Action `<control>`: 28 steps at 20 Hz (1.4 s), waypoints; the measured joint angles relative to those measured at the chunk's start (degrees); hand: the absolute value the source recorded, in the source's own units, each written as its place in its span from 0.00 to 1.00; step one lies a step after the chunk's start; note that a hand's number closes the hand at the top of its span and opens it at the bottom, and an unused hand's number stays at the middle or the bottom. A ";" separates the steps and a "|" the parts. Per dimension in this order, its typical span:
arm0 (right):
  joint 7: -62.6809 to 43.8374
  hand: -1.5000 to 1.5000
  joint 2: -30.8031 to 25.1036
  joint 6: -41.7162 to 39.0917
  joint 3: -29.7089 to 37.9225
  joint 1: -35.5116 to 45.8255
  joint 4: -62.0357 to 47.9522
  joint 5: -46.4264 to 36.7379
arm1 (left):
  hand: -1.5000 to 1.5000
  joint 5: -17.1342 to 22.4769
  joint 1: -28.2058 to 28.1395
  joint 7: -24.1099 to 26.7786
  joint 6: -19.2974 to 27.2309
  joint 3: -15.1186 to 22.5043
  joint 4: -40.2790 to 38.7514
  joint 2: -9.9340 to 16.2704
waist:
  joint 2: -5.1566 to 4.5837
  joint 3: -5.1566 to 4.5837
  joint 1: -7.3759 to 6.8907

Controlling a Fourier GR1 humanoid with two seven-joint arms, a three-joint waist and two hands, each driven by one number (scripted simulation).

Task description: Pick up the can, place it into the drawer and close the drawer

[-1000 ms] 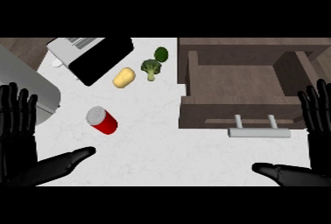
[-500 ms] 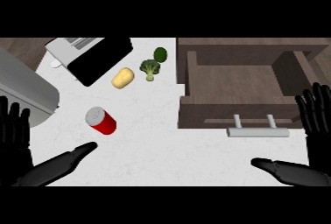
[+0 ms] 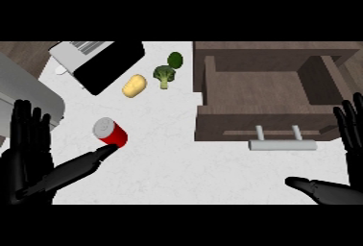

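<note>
While the can (image 3: 111,132) stands on the white surface (image 3: 184,163) at the left of the head view, no stage of the task is complete. The can is red with a grey top, tilted slightly, and well apart from the drawer (image 3: 266,101), which sits pulled out at the right with its metal handle (image 3: 281,143) facing the robot. The drawer interior shows nothing inside.

The left hand (image 3: 32,158) is at the lower left, fingers straight and spread. Its thumb extends toward the can, and the thumb tip lies at or just beside the can's lower edge; whether it touches cannot be told. Nothing is curled round the can, so no grasp exists.

The right hand (image 3: 347,158) is at the right edge, fingers straight and upright, thumb extended low across the surface. It holds nothing and is near the drawer's front corner but apart from the handle.

A yellow potato-like item (image 3: 134,85), a broccoli floret (image 3: 164,75) and a dark green item (image 3: 175,59) lie further back, clear of the path between can and drawer.

Remaining steps, as judged: grasp the can, lift it, carry it rightward over the drawer wall, release it inside, then push the drawer front shut.
</note>
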State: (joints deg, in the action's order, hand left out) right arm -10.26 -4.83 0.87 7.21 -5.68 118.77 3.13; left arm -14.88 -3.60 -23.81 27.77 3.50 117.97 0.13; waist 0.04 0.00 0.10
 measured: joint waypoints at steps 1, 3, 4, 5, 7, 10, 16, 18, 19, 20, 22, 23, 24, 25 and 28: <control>-0.05 0.00 0.19 0.12 -0.19 0.15 0.16 -0.23 | 0.00 0.07 1.04 0.23 0.45 0.14 -1.76 -0.02 | -0.01 0.01 0.03; 0.34 0.00 0.51 -0.10 -0.16 -0.74 0.77 -0.24 | 0.00 1.33 0.70 2.63 1.40 0.60 -4.58 -0.06 | -0.01 -0.01 0.04; 0.25 0.00 0.19 -0.43 0.30 -0.55 0.85 0.17 | 0.00 1.08 1.30 2.58 2.92 1.82 -5.85 -0.07 | -0.02 0.00 0.06; 0.81 0.00 0.50 -0.57 0.15 -1.23 1.08 -0.03 | 0.00 0.86 1.31 2.84 3.66 2.38 -6.86 -0.08 | -0.01 -0.01 0.07; 0.87 0.00 0.11 -1.21 0.89 -1.42 1.25 0.59 | 0.00 2.82 -0.07 5.41 3.31 1.60 -8.50 0.28 | 0.00 -0.02 0.02; 0.80 0.00 0.26 -1.77 1.46 -2.99 3.05 1.07 | 0.00 4.40 -1.29 9.84 4.99 2.63 -12.44 0.08 | -0.01 -0.01 0.06; 0.58 0.00 -0.63 -3.82 3.94 -4.37 4.57 3.50 | 0.00 8.99 0.09 18.63 8.10 3.00 -23.31 -0.07 | -0.03 -0.02 0.18; -0.74 0.00 -0.96 -3.45 4.40 -3.12 4.69 3.48 | 0.00 11.05 0.02 21.82 9.26 2.99 -26.18 -0.09 | -0.03 -0.01 0.12; -0.08 0.00 -0.49 -3.67 4.30 -4.09 4.96 3.21 | 0.00 12.16 -0.07 23.90 9.37 2.77 -27.84 -0.09 | -0.03 -0.03 0.13; -0.02 0.00 -0.50 -3.80 4.49 -3.90 4.71 3.09 | 0.00 13.08 -0.30 25.38 9.64 2.82 -28.91 -0.10 | -0.02 -0.03 0.10; -0.21 0.00 -0.27 -4.16 4.76 -4.45 5.24 3.30 | 0.00 15.34 -0.30 28.31 9.38 1.60 -31.36 -0.11 | -0.02 -0.02 0.08; -0.86 0.00 -0.15 -3.86 4.54 -3.91 5.50 2.87 | 0.00 15.86 -0.39 29.06 9.20 1.24 -32.19 -0.11 | -0.02 -0.01 0.05; -1.56 0.00 -0.06 -3.83 4.50 -4.14 6.31 2.86 | 0.00 17.06 0.40 30.45 9.21 0.76 -34.34 -0.11 | -0.03 -0.02 0.07; -1.33 0.00 -0.30 -4.65 5.53 -5.14 6.80 3.94 | 0.00 17.70 0.79 31.55 9.33 0.60 -35.63 -0.11 | -0.02 -0.03 0.11; -3.42 0.00 -0.50 -4.05 5.29 -3.74 7.78 3.21 | 0.00 20.91 0.92 36.33 8.54 -0.65 -40.30 -0.12 | -0.04 -0.02 0.06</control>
State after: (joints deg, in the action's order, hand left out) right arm -13.68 -5.33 -3.18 12.50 -9.42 126.55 6.34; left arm 6.03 -2.68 12.52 36.31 2.85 77.67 0.01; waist 0.00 -0.02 0.15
